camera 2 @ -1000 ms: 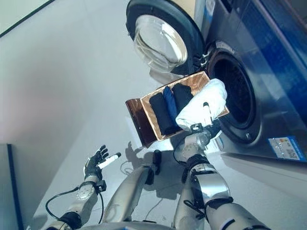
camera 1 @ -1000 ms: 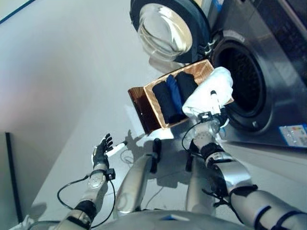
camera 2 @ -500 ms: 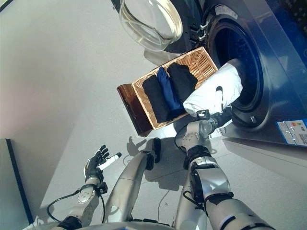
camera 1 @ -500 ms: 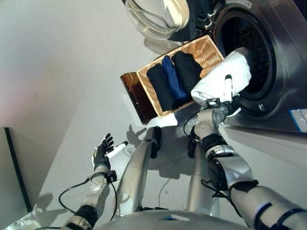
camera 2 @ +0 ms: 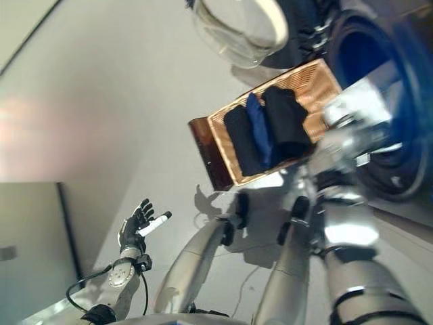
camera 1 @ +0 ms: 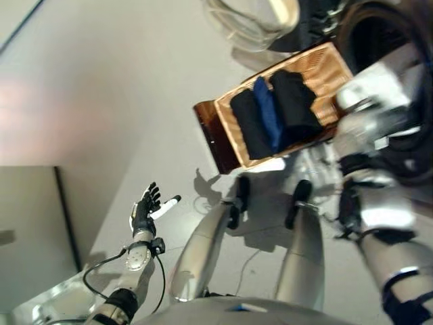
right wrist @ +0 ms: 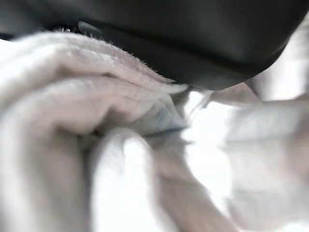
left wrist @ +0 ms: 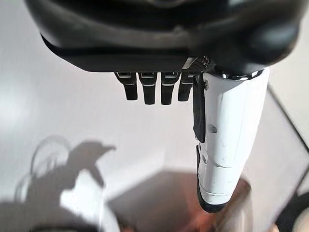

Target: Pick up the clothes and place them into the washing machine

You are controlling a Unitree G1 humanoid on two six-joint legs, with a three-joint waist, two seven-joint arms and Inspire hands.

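A white garment [camera 1: 377, 84] hangs at the mouth of the washing machine drum [camera 2: 369, 61], just past the right end of a wicker basket [camera 1: 333, 66]. My right hand [right wrist: 193, 38] is shut on the white garment [right wrist: 72, 96], which fills its wrist view. In the basket lie a black garment [camera 1: 250, 128], a blue one [camera 1: 270, 115] and another black one [camera 1: 293, 101], side by side. My left hand [camera 1: 143, 211] hovers open and empty over the floor at the lower left, far from the basket.
The washer's round glass door [camera 1: 257, 13] stands swung open beyond the basket. The basket's dark brown end panel [camera 1: 208, 135] faces left. A grey panel [camera 1: 27, 230] stands at the lower left. Pale floor lies to the left of the basket.
The camera has shifted, so the whole scene sits further right. My right hand has carried the white garment off the basket's end towards the drum mouth. The left hand has kept its pose.
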